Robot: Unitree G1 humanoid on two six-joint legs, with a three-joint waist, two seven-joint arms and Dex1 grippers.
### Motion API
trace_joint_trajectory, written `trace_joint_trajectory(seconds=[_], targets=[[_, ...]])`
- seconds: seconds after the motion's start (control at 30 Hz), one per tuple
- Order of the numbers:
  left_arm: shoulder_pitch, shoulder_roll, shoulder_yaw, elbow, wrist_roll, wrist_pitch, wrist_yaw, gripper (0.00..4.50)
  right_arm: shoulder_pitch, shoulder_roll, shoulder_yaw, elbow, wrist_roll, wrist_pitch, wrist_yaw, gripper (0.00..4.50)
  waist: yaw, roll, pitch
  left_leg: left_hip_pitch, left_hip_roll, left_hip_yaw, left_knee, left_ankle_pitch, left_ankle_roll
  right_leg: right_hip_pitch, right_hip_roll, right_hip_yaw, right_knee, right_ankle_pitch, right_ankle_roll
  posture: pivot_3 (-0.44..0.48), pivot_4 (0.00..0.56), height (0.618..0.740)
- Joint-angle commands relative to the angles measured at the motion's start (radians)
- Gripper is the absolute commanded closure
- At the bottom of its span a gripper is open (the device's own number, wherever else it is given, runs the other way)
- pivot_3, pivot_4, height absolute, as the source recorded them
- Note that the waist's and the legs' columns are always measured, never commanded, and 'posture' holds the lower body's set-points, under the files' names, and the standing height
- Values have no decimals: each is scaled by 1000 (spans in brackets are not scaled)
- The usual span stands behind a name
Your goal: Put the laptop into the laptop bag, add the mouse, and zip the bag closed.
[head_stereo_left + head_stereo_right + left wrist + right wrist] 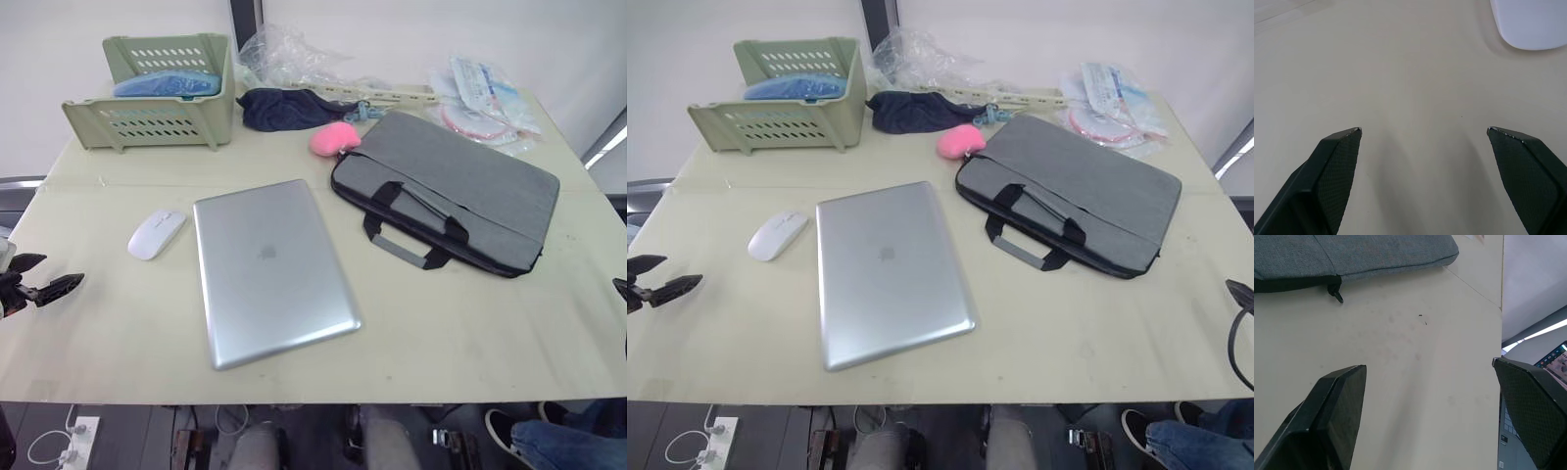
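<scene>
I saw the laptop point(269, 268) closed on the surface point(470, 323), mouse point(156, 233) beside it, laptop bag point(453, 191) apart. Left end effector point(1423, 131) and right end effector point(1430, 364) both spread, empty.

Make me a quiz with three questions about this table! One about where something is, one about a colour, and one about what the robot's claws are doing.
1. Where is the mouse?
A. On the table, on the robot's left of the laptop
B. Inside the laptop bag
C. In the green basket

2. What colour is the fluffy lump beside the laptop bag?
A. Blue
B. Pink
C. Yellow

3. What are the left gripper and right gripper doing?
A. Both are open and holding nothing
B. The left one grips the mouse
C. The right one pulls the zip

Answers:
1 A, the mouse lies on the bare table next to the laptop's left edge.
2 B, the lump is pink against the grey bag.
3 A, each wrist view shows two fingers spread apart with only table between them.
</scene>
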Motion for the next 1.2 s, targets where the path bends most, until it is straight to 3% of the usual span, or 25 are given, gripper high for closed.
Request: trace_joint_trajectory(seconds=[0.03, 0.9, 1.07, 1.2], targets=[[-8, 38, 1, -25, 8, -30, 8, 84, -3, -39, -17, 13, 14, -14, 0, 0, 0, 0, 0, 0, 0, 0, 0, 0, 0, 0, 0, 0, 0, 0, 0, 0, 150, 740], [14, 43, 44, -14, -29, -41, -9, 84, -19, -44, -5, 75, 3, -59, -16, 0, 0, 0, 0, 0, 0, 0, 0, 0, 0, 0, 0, 0, 0, 0, 0, 0, 150, 740], [52, 78, 85, -51, -74, 7, -90, 84, 27, -40, -21, -43, 37, -13, 37, 0, -1, 0, 0, 0, 0, 0, 0, 0, 0, -1, 0, 0, 0, 0, 0, 0, 150, 740], [86, 118, 102, -110, -118, 138, -188, 84, 94, 3, -18, -270, 63, 48, 38, 0, -1, 2, 1, 0, 0, 1, 0, 0, 0, -1, 0, 1, 0, 0, 0, 0, 150, 740]])
